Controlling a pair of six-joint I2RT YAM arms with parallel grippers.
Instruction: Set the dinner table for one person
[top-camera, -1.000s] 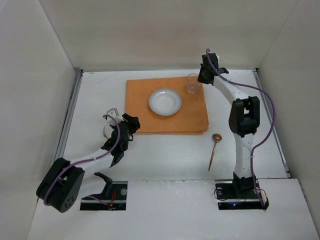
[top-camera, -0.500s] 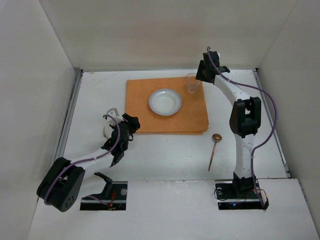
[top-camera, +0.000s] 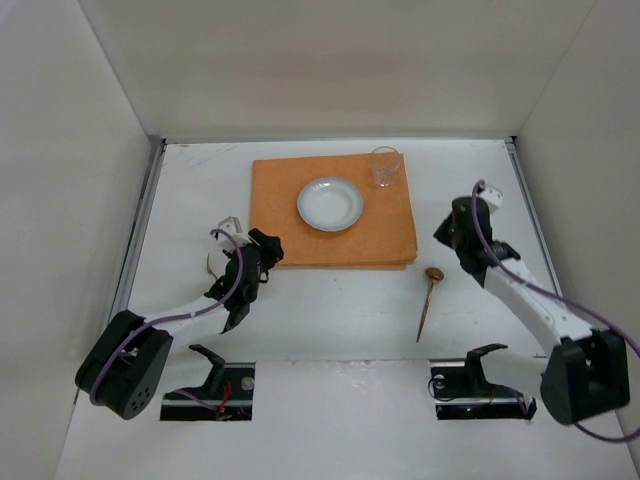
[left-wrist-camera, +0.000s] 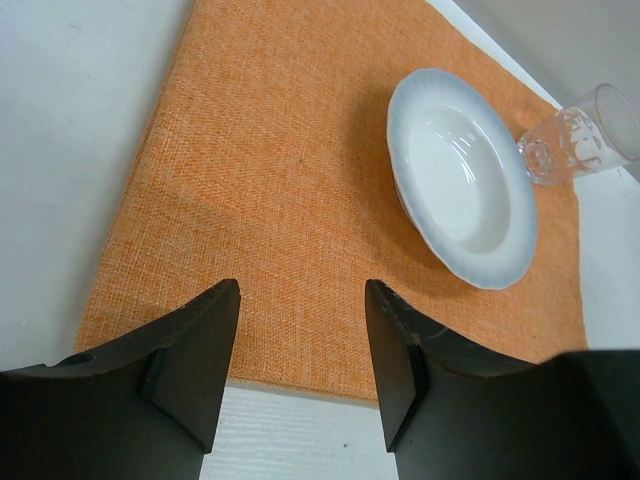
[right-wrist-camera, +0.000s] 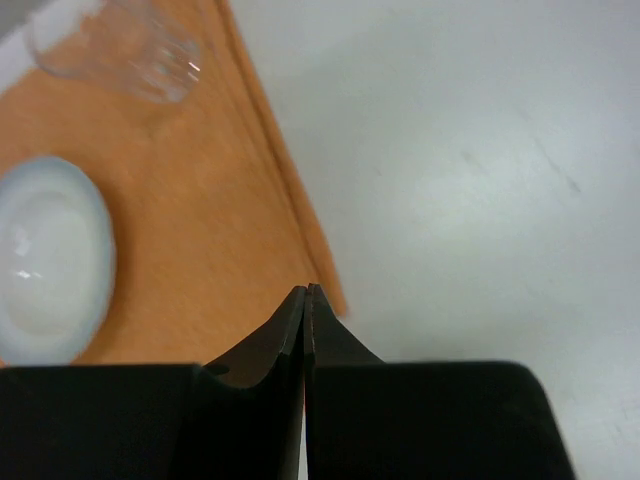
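The dinner table (top-camera: 330, 315) is a wide white top with side rails. An orange mat (top-camera: 290, 195) lies at its middle, with a white plate (top-camera: 330, 204) on it and a clear glass (top-camera: 385, 167) at the mat's far right corner. A brown spoon (top-camera: 428, 298) lies on the table right of the mat. My left gripper (top-camera: 268, 248) is open and empty at the mat's near left corner; its wrist view (left-wrist-camera: 300, 335) shows the mat (left-wrist-camera: 290, 170), plate (left-wrist-camera: 462, 180) and glass (left-wrist-camera: 580, 135). My right gripper (top-camera: 446, 232) is shut and empty over bare table beside the mat's right edge (right-wrist-camera: 306, 292).
A small brownish thing (top-camera: 211, 264), partly hidden by the left arm, lies on the table left of the mat. White walls enclose the table on three sides. The right wrist view shows the plate (right-wrist-camera: 45, 260), the glass (right-wrist-camera: 120, 45) and bare table (right-wrist-camera: 480, 180).
My right arm has pulled back from the glass toward the near right, and its gripper now sits beside the mat's right edge. The glass stays on the mat. The left arm barely moved.
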